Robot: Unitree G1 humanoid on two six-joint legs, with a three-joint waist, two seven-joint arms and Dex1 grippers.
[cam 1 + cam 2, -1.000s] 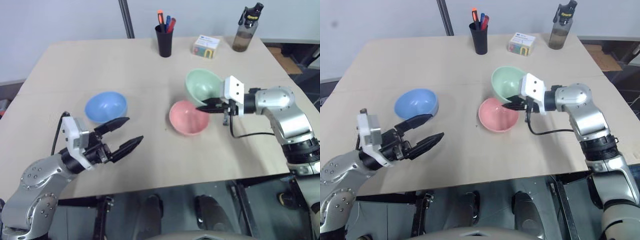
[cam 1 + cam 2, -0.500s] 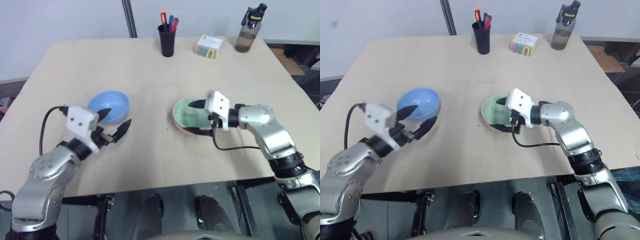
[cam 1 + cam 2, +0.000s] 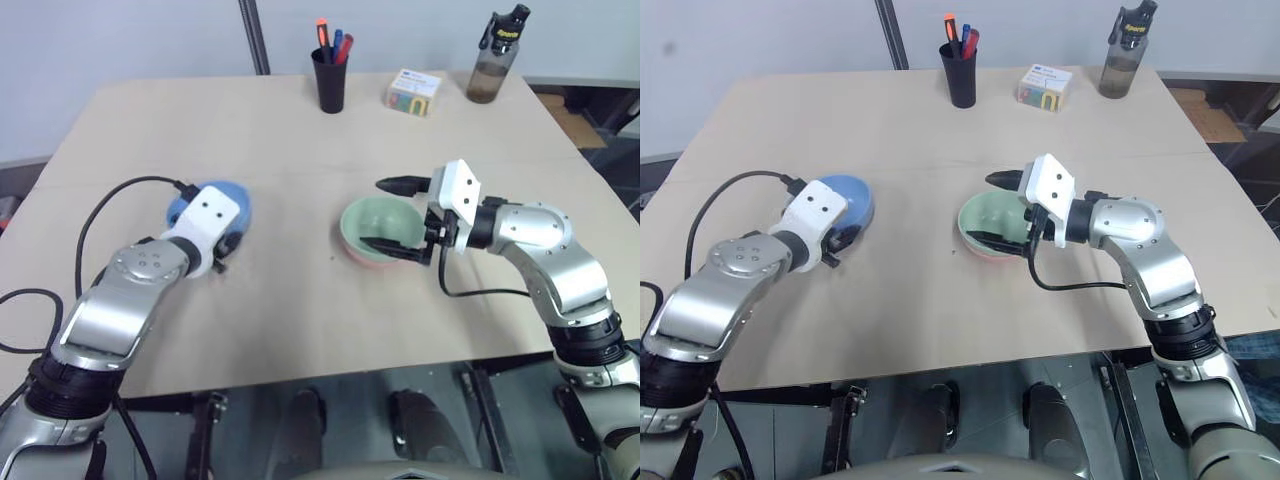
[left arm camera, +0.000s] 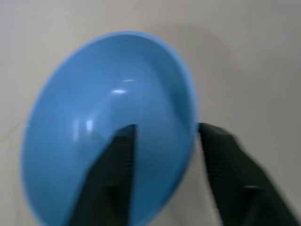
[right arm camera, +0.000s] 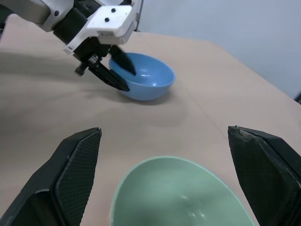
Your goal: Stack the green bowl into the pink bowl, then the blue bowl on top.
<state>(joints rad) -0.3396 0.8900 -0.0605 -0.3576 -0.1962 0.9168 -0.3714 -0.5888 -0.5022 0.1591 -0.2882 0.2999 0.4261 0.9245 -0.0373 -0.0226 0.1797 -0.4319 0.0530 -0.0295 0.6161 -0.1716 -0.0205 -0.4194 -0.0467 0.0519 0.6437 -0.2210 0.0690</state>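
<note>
The green bowl (image 3: 365,220) sits nested upright inside the pink bowl (image 3: 368,260), of which just a thin rim shows below it. My right gripper (image 3: 392,215) hangs open just above them, one finger past the far rim and one over the hollow, holding nothing. To the left, the blue bowl (image 3: 235,198) rests on the table. My left gripper (image 4: 167,128) stands astride its near rim. One finger is inside the bowl and the other against the outside wall. A gap still shows on the inner side, so it is open.
At the back of the table (image 3: 300,330) stand a black pen cup (image 3: 328,80), a small coloured box (image 3: 413,92) and a dark bottle (image 3: 495,60). A metal pole (image 3: 252,35) rises behind. A black cable (image 3: 110,215) loops from my left wrist.
My right gripper set the green bowl into the pink bowl, let go and opened wide. My left gripper moved forward onto the blue bowl's rim and its fingers narrowed.
</note>
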